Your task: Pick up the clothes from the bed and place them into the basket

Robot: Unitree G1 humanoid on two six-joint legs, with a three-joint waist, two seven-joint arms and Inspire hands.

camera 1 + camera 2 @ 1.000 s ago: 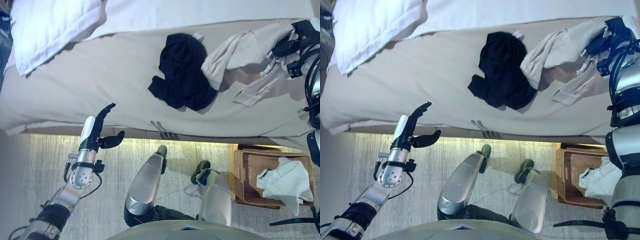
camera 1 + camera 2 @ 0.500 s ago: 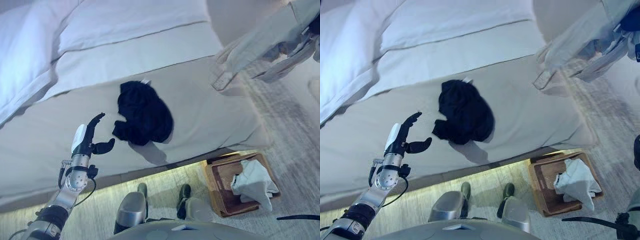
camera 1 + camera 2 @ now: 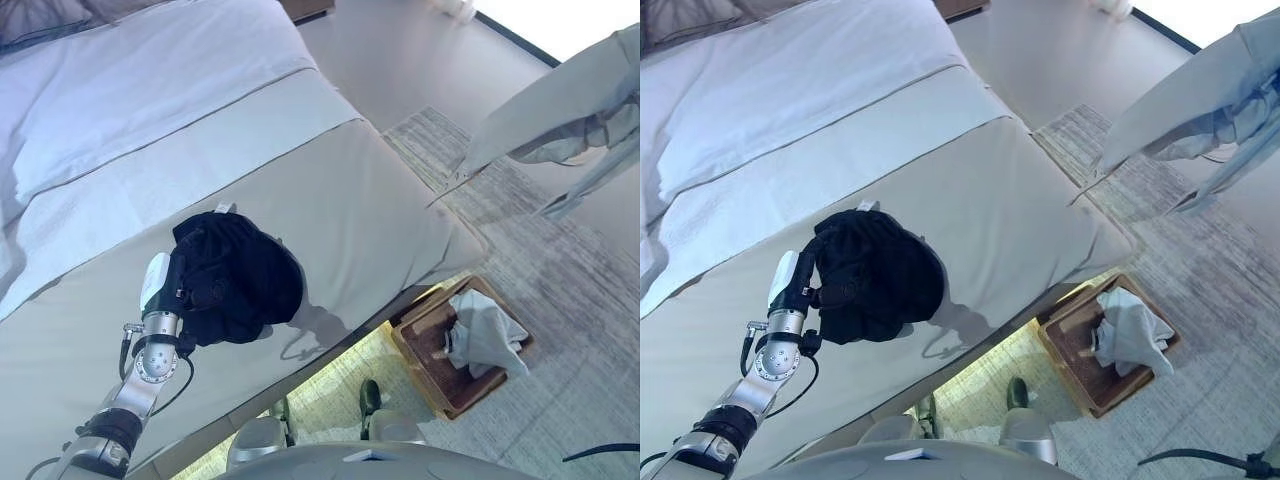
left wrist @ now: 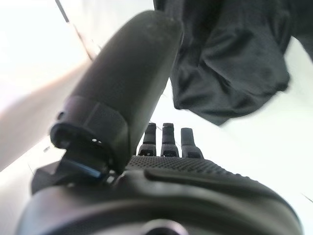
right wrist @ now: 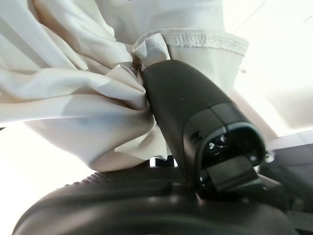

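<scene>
A beige garment [image 3: 560,130] hangs in the air at the upper right, clear of the bed [image 3: 350,200]. My right hand [image 5: 146,205] is shut on it, its thumb pinching the bunched cloth [image 5: 88,98]; the hand itself does not show in the eye views. A black garment [image 3: 240,280] lies crumpled on the bed near its front edge. My left hand [image 3: 165,295] is held up at that garment's left edge, open, with straight fingers [image 4: 168,139] short of the black cloth [image 4: 230,58]. The brown basket [image 3: 440,368] stands on the floor by the bed's corner.
A white cloth [image 3: 482,335] lies in the basket. White bedding [image 3: 130,110] covers the far part of the bed. A grey rug [image 3: 570,300] spreads beyond the basket under the hanging garment.
The camera has swung to the right. The beige garment has come off the bed and now hangs from my right hand. My left hand stays raised and open.
</scene>
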